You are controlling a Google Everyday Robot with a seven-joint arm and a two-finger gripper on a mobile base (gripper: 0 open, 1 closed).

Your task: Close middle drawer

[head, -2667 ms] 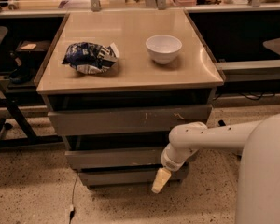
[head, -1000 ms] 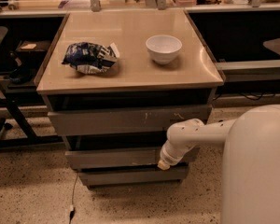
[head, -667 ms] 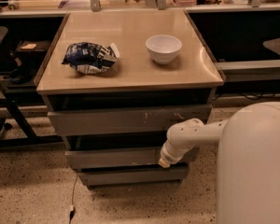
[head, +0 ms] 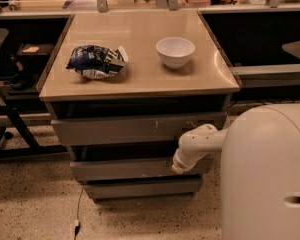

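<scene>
The robot's single white arm (head: 212, 135) extends leftward out of the broad, rounded white body shell (head: 265, 174), which stands to the right of the gripper. At a rounded wrist joint (head: 196, 138), above and slightly right of the gripper, the limb bends and slants down to the left. The gripper (head: 177, 168) is the low end of this last short link, held down low and pointing down-left. A small oval slot (head: 295, 200) marks the shell, well right of the gripper and lower.
</scene>
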